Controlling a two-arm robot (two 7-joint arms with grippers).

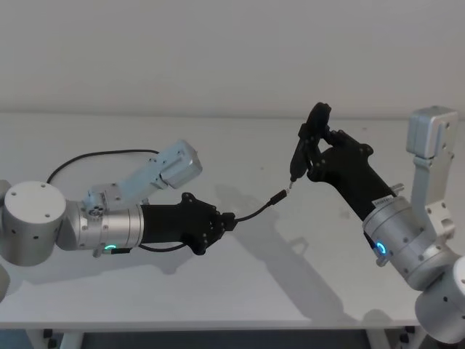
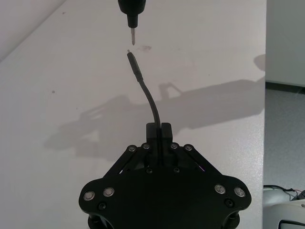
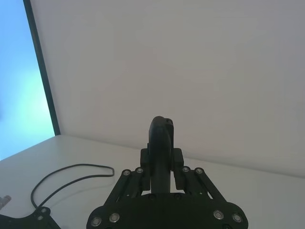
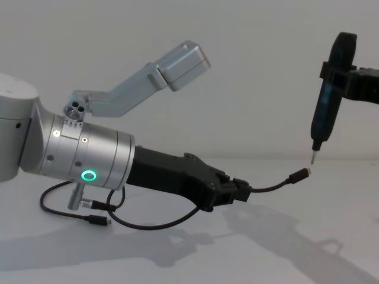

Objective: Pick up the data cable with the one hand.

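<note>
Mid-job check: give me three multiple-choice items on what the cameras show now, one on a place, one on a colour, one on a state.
1. Where is the plug end of the data cable that sticks out ahead of the left gripper?
A. Lying flat by the left wrist
B. In the air, just short of the tip of the slim dark tool held in the right gripper
C. Between the right gripper's fingers

2. What colour is the glowing ring on the left wrist?
A. Green
B. Red
C. Yellow

3. How is the left gripper?
A. Open above the cable
B. Open and holding nothing
C. Shut on the data cable

Key:
1. B: the chest view shows the plug raised off the table, with a small gap to the tool's tip.
2. A: the ring glows green in the chest view.
3. C: in the left wrist view the fingers are closed, with the cable coming out between them.
</note>
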